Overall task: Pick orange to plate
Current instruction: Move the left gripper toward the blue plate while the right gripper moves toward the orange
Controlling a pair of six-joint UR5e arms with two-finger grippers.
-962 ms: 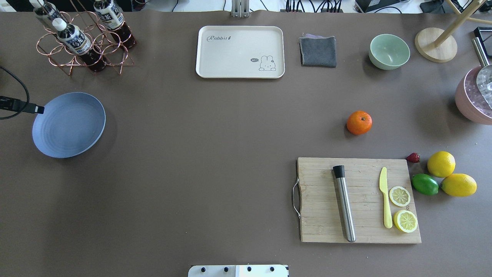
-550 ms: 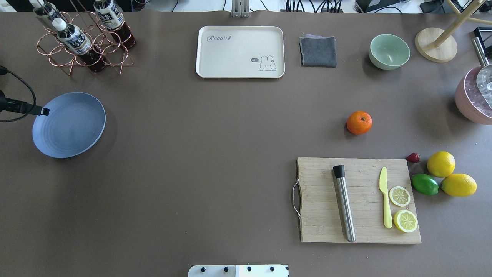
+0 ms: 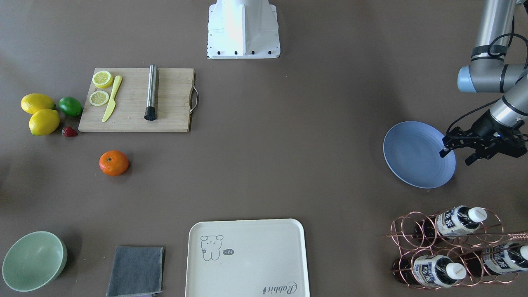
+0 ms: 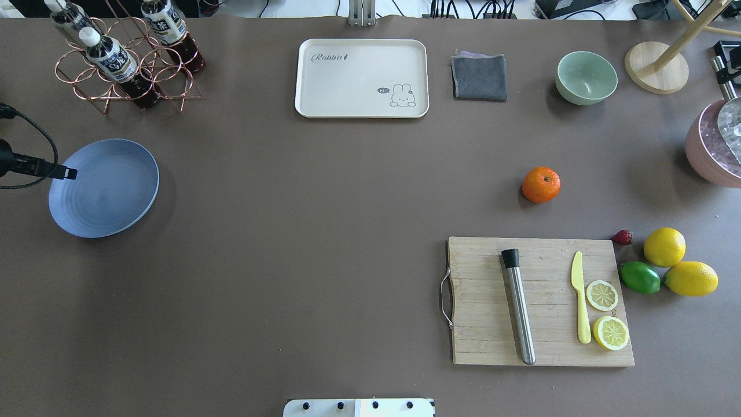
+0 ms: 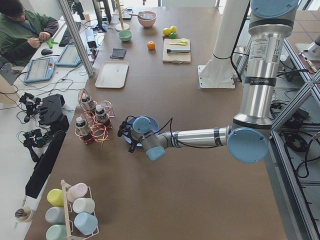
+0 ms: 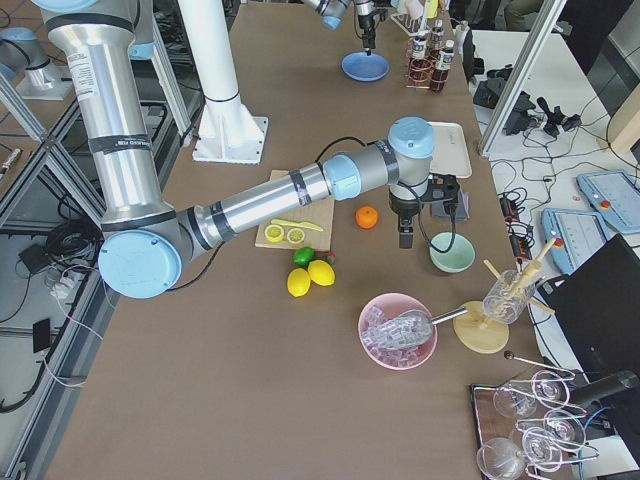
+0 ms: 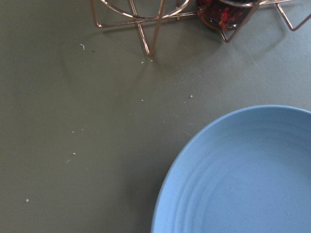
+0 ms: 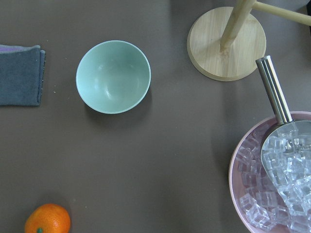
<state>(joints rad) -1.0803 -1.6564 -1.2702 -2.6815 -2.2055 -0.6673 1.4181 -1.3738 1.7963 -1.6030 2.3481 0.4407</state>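
Lying on brown worktop (image 4: 289, 231), one orange (image 4: 541, 185) at 3 o'clock, one plate (image 4: 104, 188) at 9, left end effector (image 3: 454, 158) spread, right end effector (image 6: 405, 238) spread

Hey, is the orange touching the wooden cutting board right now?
Apart. The overhead view shows the orange sitting beyond the far edge of the cutting board, with a strip of bare brown table between them.

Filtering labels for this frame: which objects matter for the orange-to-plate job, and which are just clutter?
Job: orange; plate; left gripper, open at the plate's edge.

Clutter: cream tray; grey cloth; green bowl; cutting board; lemons; lime; bottles; pink ice bowl.
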